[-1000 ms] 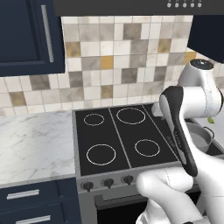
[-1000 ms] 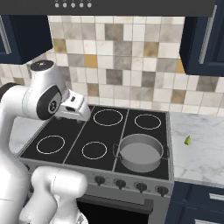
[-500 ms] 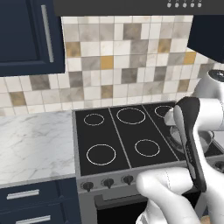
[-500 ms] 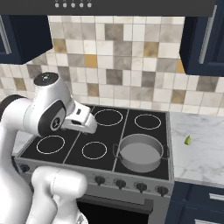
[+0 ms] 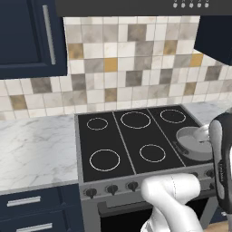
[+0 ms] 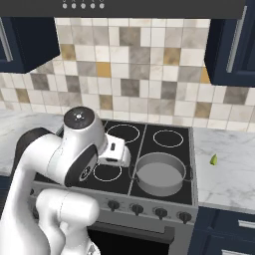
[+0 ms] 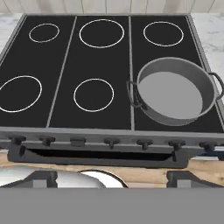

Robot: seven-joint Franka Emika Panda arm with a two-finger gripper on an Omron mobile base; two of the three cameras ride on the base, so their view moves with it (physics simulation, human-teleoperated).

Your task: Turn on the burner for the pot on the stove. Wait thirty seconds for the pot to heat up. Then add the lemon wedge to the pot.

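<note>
The pot (image 7: 175, 91) sits on the front right burner of the stove (image 6: 149, 149), its two loop handles pointing left and right along the stove's width. The end effector (image 7: 111, 177) hangs in front of the stove's steel face, so the knob row (image 7: 113, 142) lies just ahead and below it; its fingers are parted. The lemon wedge (image 6: 213, 159) lies on the counter (image 6: 229, 169) right of the stove, well apart from the pot, long axis roughly front to back.

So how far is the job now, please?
Nothing looks done yet. The pot sits empty on the stove, front right, and the lemon wedge lies on the counter to its right. The fingers face the knob row without touching any. Left: turn the burner on, wait, add the wedge.
</note>
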